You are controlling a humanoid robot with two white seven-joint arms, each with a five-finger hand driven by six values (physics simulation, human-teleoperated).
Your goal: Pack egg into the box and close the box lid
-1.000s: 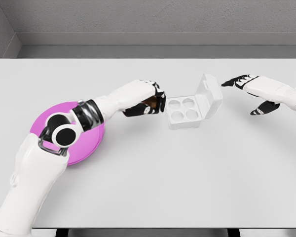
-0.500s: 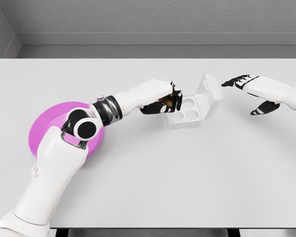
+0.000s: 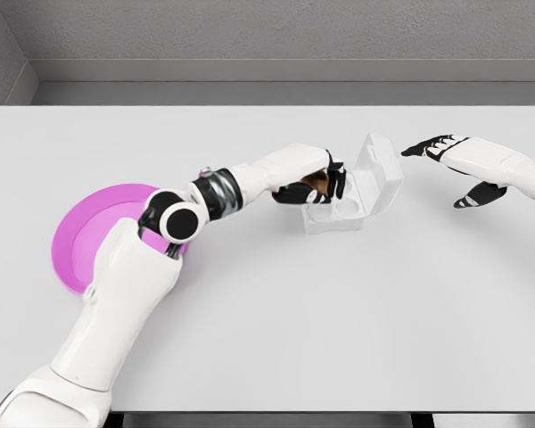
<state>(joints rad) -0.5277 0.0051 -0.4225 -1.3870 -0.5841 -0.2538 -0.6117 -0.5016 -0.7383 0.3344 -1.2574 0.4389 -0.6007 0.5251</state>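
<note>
While beside box [image 3: 349, 192], plate [image 3: 98, 234]

Left hand [image 3: 314, 185] holding brown egg [image 3: 318, 184] over open white box [image 3: 352, 189].
Right hand [image 3: 448, 156] is hovering, fingers spread, beside the raised lid [image 3: 381, 169]; pink plate [image 3: 89, 234] is sitting on the bench [image 3: 339, 312].

A: What carries everything?

B: A wide, plain white bench [image 3: 276, 312], reaching nearly edge to edge of the view; a grey wall runs behind it.

A: And what lies directly on it?

B: A flat pink plate [image 3: 85, 241] at the left, partly covered by an arm; a small white box [image 3: 361, 192] right of the middle, its hinged lid standing open; the two sit well apart.
</note>
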